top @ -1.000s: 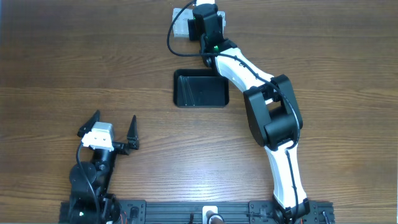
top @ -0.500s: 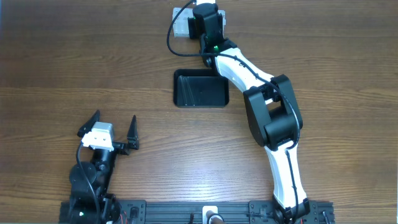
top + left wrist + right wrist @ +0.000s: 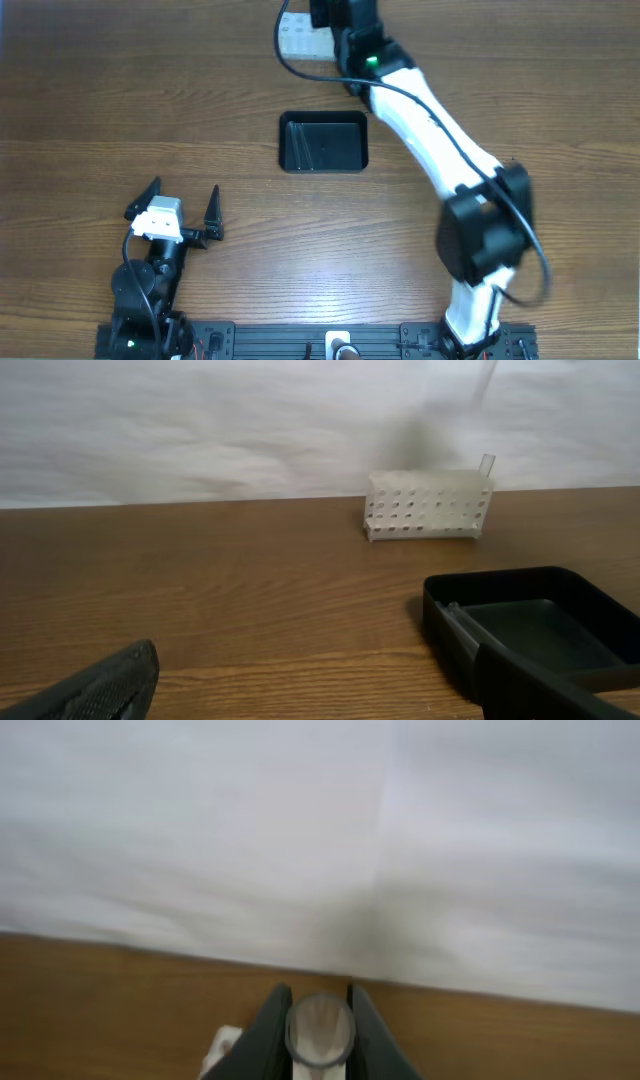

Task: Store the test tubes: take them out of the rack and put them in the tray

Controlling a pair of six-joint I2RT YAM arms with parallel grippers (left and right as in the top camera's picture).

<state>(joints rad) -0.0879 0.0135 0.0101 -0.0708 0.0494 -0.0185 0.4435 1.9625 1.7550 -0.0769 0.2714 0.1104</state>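
Observation:
The white test tube rack (image 3: 298, 38) stands at the table's far side, and it appears again as the rack (image 3: 426, 505) with one clear tube (image 3: 486, 464) upright at its end. My right gripper (image 3: 318, 1006) is shut on a clear test tube (image 3: 319, 1032), seen end-on between its fingers, raised above the rack's corner (image 3: 222, 1042). From above, the right gripper (image 3: 332, 10) is at the picture's upper edge. A black tray (image 3: 323, 143) lies in front of the rack, and the tray (image 3: 535, 625) holds a tube. My left gripper (image 3: 184, 192) is open near its base, holding nothing.
Bare wooden table (image 3: 130, 90) spreads all around the tray and the rack. A white wall (image 3: 200, 420) rises just behind the rack. The right arm (image 3: 430, 130) stretches across the table's right half.
The right arm has straightened and risen, carrying its gripper up and away from the rack with the tube in it. The left arm has not moved.

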